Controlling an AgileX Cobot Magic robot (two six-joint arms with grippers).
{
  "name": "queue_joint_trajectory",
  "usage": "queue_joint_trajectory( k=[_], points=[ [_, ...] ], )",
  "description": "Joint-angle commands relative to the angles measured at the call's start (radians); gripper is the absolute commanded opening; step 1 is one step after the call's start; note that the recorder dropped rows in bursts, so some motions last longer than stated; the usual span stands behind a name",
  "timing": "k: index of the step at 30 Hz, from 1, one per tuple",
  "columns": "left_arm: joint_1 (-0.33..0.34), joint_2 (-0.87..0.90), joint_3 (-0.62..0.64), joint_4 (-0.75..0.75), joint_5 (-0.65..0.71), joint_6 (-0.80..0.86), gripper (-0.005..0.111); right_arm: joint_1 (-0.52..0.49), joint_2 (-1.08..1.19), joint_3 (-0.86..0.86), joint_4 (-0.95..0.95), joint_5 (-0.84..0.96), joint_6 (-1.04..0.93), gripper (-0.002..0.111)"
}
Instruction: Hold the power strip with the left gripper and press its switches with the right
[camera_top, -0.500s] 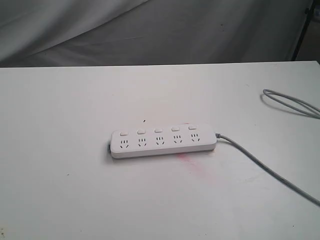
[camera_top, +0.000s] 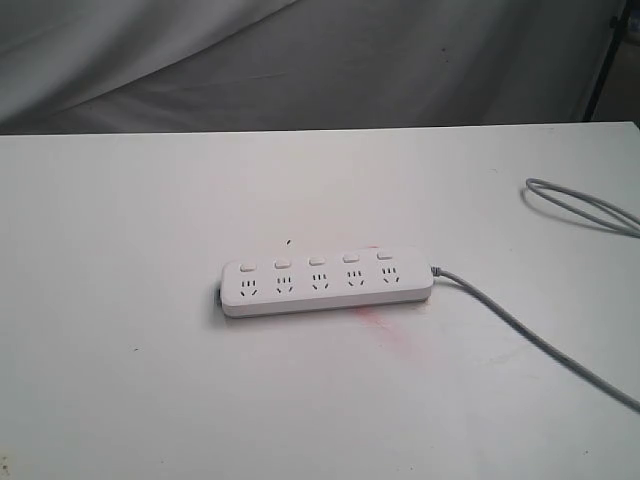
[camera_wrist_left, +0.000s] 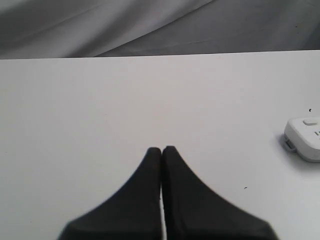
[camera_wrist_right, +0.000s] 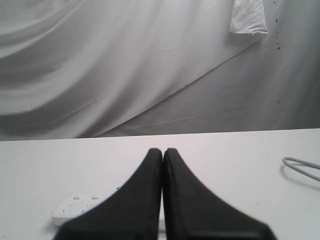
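While the long flat white plastic power strip (camera_top: 327, 282) lies untouched, the black left gripper (camera_wrist_left: 161, 150) and black right gripper (camera_wrist_right: 163, 151) show jaws closed and empty, so the left likely must open and reach first.

High exterior, low wrists, common strip (camera_top: 327, 283)

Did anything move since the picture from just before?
Nothing visibly changed. The power strip lies in the same spot on the table, and its grey cord trails off the same way.
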Motion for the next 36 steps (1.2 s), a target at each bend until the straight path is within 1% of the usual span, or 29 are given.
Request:
queue_joint_trajectory(
  k=[1,8,11,13,14,18,20,22,24,25,26,27,28,29,31,36],
  points=[
    [0.004,-0.003,0.005,0.005,0.001,-0.001,0.0,-0.007,-0.006,0.003,-0.003,-0.015,-0.001,0.0],
    [0.004,-0.003,0.005,0.005,-0.005,-0.004,0.0,-0.007,-0.006,0.003,-0.003,-0.015,-0.001,0.0],
    [0.004,-0.003,0.005,-0.087,-0.033,-0.012,0.0,-0.007,-0.006,0.003,-0.003,-0.015,-0.001,0.0],
    [0.004,-0.003,0.005,-0.138,-0.104,-0.012,0.0,-0.007,-0.006,0.003,-0.003,-0.015,-0.001,0.0],
    [0.004,-0.003,0.005,-0.138,-0.224,-0.014,0.0,-0.007,-0.006,0.003,-0.003,-0.015,-0.001,0.0],
    [0.004,-0.003,0.005,-0.197,-0.481,-0.083,0.0,-0.007,-0.006,0.003,-0.003,-0.015,-0.001,0.0],
    [0.004,-0.003,0.005,-0.197,-0.526,-0.125,0.0,-0.007,-0.006,0.003,-0.003,-0.015,-0.001,0.0],
    [0.004,-0.003,0.005,-0.197,-0.527,-0.206,0.0,-0.007,-0.006,0.003,-0.003,-0.015,-0.001,0.0],
    [0.004,-0.003,0.005,-0.146,-0.522,-0.308,0.0,-0.007,-0.006,0.003,-0.003,-0.015,-0.001,0.0],
    [0.004,-0.003,0.005,-0.121,-0.498,-0.351,0.0,-0.007,-0.006,0.003,-0.003,-0.015,-0.001,0.0],
    [0.004,-0.003,0.002,-0.086,-0.439,-0.387,0.0,-0.007,-0.006,0.003,-0.003,-0.015,-0.001,0.0],
    [0.004,-0.003,-0.037,-0.026,-0.34,-0.419,0.0,-0.007,-0.006,0.003,-0.003,-0.015,-0.001,0.0],
    [0.004,0.007,-0.097,-0.01,-0.206,-0.447,0.0,-0.007,-0.006,0.003,-0.003,-0.015,-0.001,0.0],
    [-0.003,0.024,-0.149,-0.016,-0.129,-0.451,0.0,-0.007,-0.006,0.003,-0.003,-0.015,-0.001,0.0],
    [-0.051,0.079,-0.242,-0.047,-0.055,-0.344,0.0,-0.007,-0.006,0.003,-0.003,-0.015,-0.001,0.0],
    [-0.218,0.263,-0.484,-0.163,0.194,0.101,0.0,-0.007,-0.006,0.003,-0.003,-0.015,-0.001,0.0]
  ],
)
